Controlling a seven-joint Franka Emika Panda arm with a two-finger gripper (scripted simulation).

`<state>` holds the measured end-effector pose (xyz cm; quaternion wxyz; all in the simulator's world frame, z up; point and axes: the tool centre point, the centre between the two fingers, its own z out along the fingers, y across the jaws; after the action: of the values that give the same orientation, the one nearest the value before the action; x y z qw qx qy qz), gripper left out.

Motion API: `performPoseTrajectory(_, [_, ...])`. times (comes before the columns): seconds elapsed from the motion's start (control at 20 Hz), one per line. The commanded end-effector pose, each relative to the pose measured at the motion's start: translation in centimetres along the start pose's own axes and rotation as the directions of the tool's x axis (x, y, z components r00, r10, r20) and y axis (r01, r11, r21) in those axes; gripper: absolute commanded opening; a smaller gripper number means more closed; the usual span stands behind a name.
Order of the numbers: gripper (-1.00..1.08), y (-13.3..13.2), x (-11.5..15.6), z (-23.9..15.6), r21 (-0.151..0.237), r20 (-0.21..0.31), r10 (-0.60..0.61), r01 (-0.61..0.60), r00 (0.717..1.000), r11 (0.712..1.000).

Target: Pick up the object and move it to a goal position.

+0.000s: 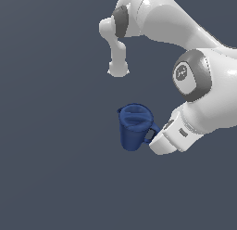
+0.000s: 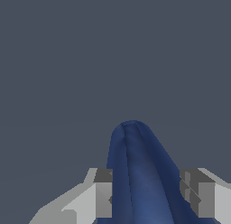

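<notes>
The dark blue pitcher (image 1: 134, 127) is upright in the middle of the exterior view, its round rim open toward the camera and its loop handle (image 1: 152, 133) on the exterior view's right. My gripper (image 1: 155, 136) meets it from that side, at the handle; its fingertips are hidden there behind the white hand. In the wrist view a dark blue curved part of the pitcher (image 2: 140, 173) fills the gap between my two grey fingers (image 2: 103, 193), which press against it on both sides. The gripper (image 2: 149, 193) is shut on it.
The white arm (image 1: 203, 85) fills the upper right of the exterior view, with its base link (image 1: 118, 62) behind the pitcher. A flat dark grey-blue surface (image 1: 55, 169) lies all around.
</notes>
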<state>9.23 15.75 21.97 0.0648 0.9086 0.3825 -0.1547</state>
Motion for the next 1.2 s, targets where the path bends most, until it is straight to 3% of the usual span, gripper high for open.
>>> performPoseTrajectory(0.0, [0.28, 0.0, 0.0, 0.1, 0.000, 0.000, 0.000, 0.000, 1.000, 1.000])
performPoseTrajectory(0.85, [0.28, 0.0, 0.0, 2.8, 0.000, 0.000, -0.001, 0.001, 1.000, 1.000])
performPoseTrajectory(0.9, [-1.00, 0.0, 0.0, 2.8, 0.000, 0.000, -0.001, 0.001, 1.000, 1.000])
performPoseTrajectory(1.15, [-1.00, 0.0, 0.0, 2.8, 0.000, 0.000, -0.001, 0.001, 1.000, 1.000])
